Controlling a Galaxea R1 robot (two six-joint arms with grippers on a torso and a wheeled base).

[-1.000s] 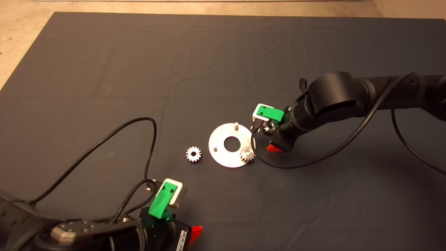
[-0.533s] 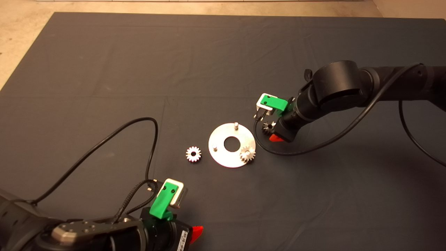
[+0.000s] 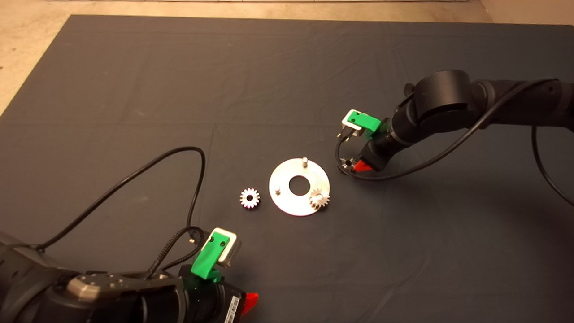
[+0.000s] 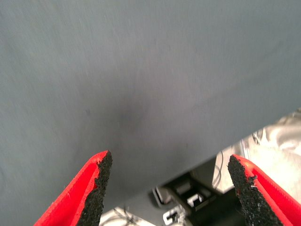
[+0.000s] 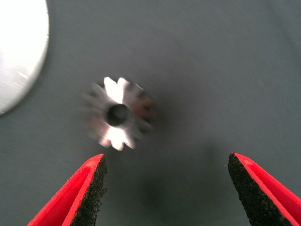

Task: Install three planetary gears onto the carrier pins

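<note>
Dark mat (image 3: 179, 89); right tool (image 5: 164, 188) wide above loose gear (image 5: 118, 117); left tool (image 4: 169, 188) wide, parked.

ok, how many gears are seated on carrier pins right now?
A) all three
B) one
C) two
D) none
B: only one gear sits on a pin of the carrier disc; the other two pins stand bare. A second gear lies on the mat beside the disc, and the third gear lies on the mat below the open right tool.
</note>
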